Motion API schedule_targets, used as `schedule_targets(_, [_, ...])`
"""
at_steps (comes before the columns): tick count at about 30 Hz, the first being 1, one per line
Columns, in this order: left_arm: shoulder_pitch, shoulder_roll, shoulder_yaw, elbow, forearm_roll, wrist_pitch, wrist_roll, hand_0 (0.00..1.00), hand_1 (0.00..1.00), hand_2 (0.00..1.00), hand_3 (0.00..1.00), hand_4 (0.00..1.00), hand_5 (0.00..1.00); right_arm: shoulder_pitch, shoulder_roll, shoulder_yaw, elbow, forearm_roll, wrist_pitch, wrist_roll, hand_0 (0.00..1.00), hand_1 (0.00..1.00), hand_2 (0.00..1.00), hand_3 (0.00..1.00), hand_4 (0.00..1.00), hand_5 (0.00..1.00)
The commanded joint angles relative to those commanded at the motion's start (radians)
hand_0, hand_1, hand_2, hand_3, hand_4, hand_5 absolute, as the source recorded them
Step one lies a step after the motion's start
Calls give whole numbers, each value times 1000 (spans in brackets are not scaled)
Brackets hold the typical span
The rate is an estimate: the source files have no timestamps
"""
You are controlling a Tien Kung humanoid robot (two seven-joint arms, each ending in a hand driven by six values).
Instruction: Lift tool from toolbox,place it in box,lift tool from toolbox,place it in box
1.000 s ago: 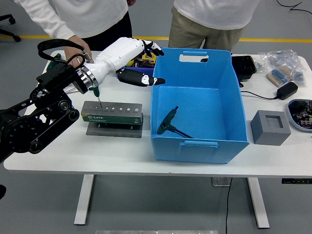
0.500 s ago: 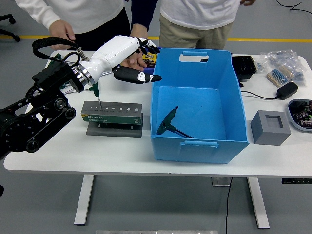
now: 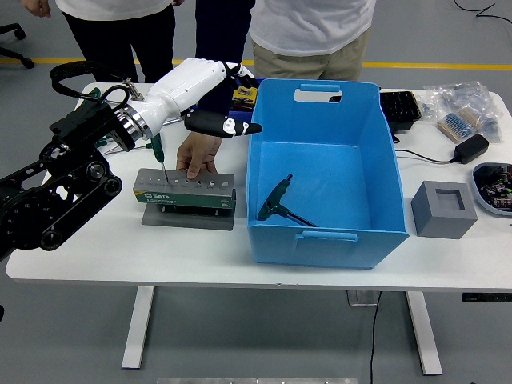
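A grey toolbox (image 3: 184, 189) with a row of holes stands on the table left of the blue box (image 3: 320, 240). One green-handled tool (image 3: 158, 152) stands upright in the toolbox's left end, under my white forearm. My left hand (image 3: 240, 102) hovers above and behind the toolbox by the blue box's left corner, fingers spread and holding nothing. A person's hand (image 3: 196, 154) presses down on the toolbox top. A green and black T-handle tool (image 3: 282, 205) lies on the blue box's floor. My right arm is out of view.
Two people stand at the far side of the table. A grey cube block (image 3: 444, 210) sits right of the blue box. A black charger (image 3: 470, 148), bags of parts (image 3: 460, 108) and a black tray (image 3: 400, 108) lie at the back right.
A person's hand has reached in and come down onto the toolbox top. My left hand has drifted slightly left and back. The people behind the table have shifted.
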Motion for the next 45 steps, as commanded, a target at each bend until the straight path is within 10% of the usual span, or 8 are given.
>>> schedule_targets(45, [17,11,-1,5,9,-1,-3,529,620,691,706,960,710,-6,4,7,0,-13,-1,-3,700,691,733,596,829,722])
